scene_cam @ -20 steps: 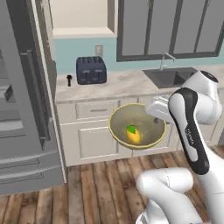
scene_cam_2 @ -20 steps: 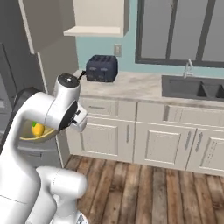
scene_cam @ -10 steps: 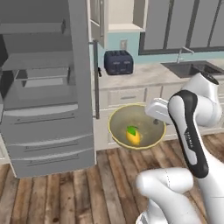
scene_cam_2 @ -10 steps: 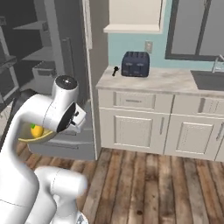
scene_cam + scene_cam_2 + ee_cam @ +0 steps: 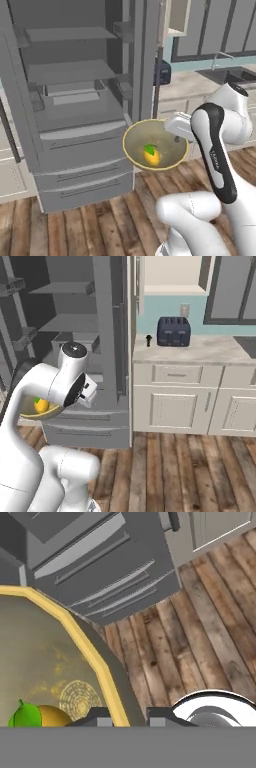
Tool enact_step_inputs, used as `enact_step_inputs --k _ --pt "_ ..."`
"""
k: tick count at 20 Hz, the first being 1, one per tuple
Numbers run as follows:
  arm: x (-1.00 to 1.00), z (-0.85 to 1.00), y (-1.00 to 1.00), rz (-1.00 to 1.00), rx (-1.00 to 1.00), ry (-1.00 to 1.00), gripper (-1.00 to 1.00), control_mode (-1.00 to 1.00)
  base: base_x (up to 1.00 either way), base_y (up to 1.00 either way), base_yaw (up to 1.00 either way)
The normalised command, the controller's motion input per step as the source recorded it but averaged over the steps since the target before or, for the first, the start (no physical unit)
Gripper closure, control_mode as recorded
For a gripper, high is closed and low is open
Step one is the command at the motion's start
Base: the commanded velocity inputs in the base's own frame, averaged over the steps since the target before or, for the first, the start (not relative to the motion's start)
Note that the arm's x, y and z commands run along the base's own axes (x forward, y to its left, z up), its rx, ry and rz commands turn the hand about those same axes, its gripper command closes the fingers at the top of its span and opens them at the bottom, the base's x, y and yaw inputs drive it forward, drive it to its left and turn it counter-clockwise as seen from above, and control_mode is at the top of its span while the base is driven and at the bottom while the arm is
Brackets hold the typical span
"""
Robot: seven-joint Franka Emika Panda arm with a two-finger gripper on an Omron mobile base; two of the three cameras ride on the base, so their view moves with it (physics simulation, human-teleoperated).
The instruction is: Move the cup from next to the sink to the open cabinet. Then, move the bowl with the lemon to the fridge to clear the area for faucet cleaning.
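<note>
Meanwhile the base had swung round to face the open fridge (image 5: 75, 100); the tool (image 5: 129, 716), pinched on the rim of the bowl (image 5: 156, 145), held it and its lemon (image 5: 151, 156) just before the shelves, ready for placing.

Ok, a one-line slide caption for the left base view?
Gripper holds the bowl by its rim, lemon inside, before the open fridge.

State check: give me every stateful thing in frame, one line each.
fridge: door open, shelves exposed
bowl: lifted off any surface, upright, carried in front of the fridge
lemon: lying inside the bowl
hand: shut on the bowl's rim, a finger on each side
wall cabinet: open, pale interior showing
base drawer: closed
</note>
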Motion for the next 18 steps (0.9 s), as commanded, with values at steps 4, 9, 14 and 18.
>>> enact_step_inputs --k 4,9,14,18 --pt "0.00 0.00 0.00 0.00 0.00 0.00 1.00 1.00 0.91 0.49 -0.20" --pt "0.00 0.00 0.00 0.00 0.00 0.00 1.00 1.00 1.00 0.29 -0.18" --pt "0.00 0.00 0.00 0.00 0.00 0.00 1.00 1.00 0.24 0.93 -0.04" --pt "0.00 0.00 0.00 0.00 0.00 0.00 1.00 1.00 -0.03 0.29 0.00"
